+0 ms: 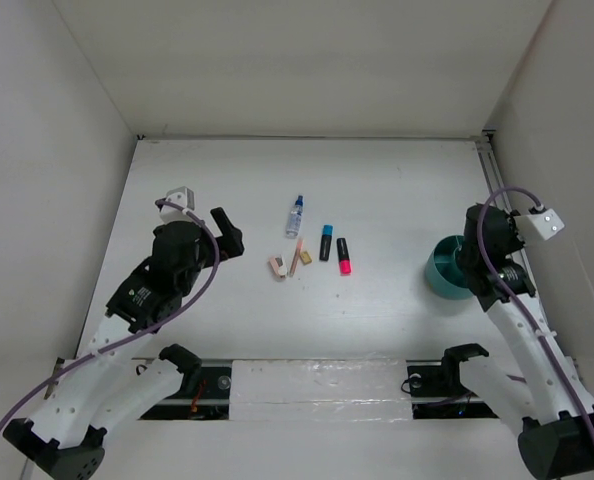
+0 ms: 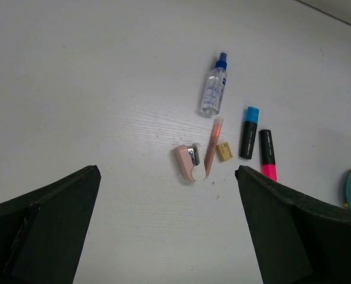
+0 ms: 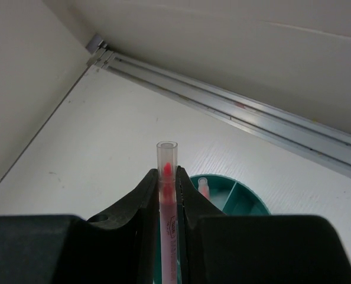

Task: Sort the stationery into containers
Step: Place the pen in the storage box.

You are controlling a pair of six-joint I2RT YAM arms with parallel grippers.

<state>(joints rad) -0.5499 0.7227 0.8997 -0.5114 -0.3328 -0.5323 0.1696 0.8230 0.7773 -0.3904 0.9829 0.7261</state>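
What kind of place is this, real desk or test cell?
Likely a lab test cell: plain white walls box in a white table, left arm and right arm mounted at its near edge, stationery laid out.

Thin pen (image 3: 167, 155) clamped in right end effector (image 3: 167, 177), above teal cup (image 3: 246, 204).

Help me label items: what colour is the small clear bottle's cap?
Blue cap; clearest in left wrist view.
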